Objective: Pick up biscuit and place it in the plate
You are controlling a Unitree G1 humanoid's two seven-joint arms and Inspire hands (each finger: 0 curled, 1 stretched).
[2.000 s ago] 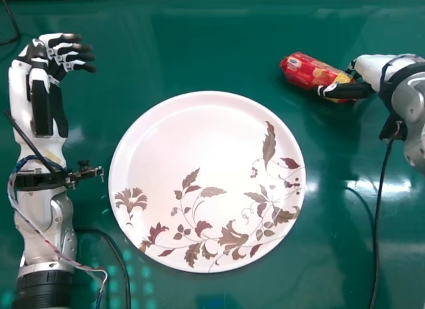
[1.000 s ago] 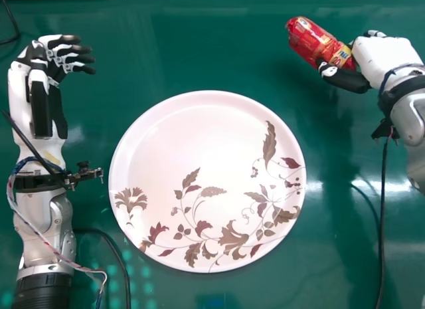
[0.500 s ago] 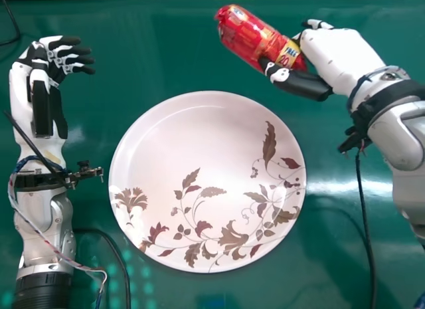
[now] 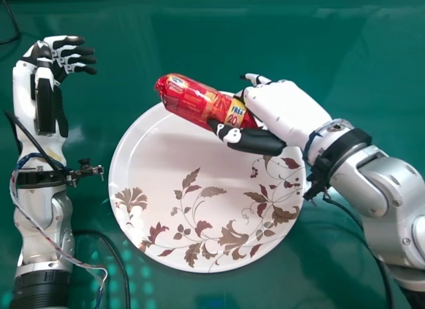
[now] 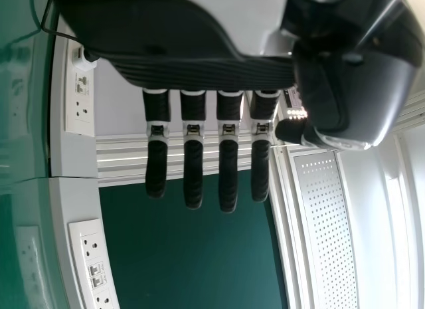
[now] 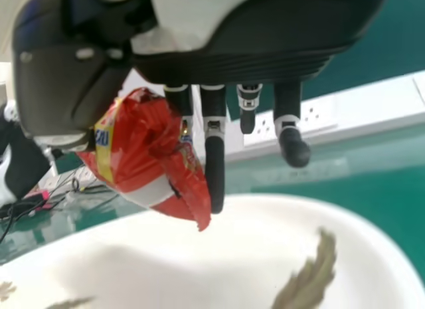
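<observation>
Got the biscuit pack [image 4: 198, 103] over the plate [image 4: 179, 236], folks
My right hand's [image 4: 282, 109] thumb and fingers are pinching it.

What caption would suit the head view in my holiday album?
The robot's right hand holds a red biscuit pack over a leaf-patterned plate.

The biscuit packet [image 4: 192, 102] is bright red, with a yellow band and a small blue-and-white mark. The plate [image 4: 156, 153] is off-white, patterned with thin curling stems, leaves and blossoms in muted brown and deep maroon. The bench [image 4: 339, 43] is dark green. Both the left hand [image 4: 54, 51] and the right hand [image 4: 279, 108] are white and black, and the forearms [image 4: 378, 186] silvery grey with black bands.
</observation>
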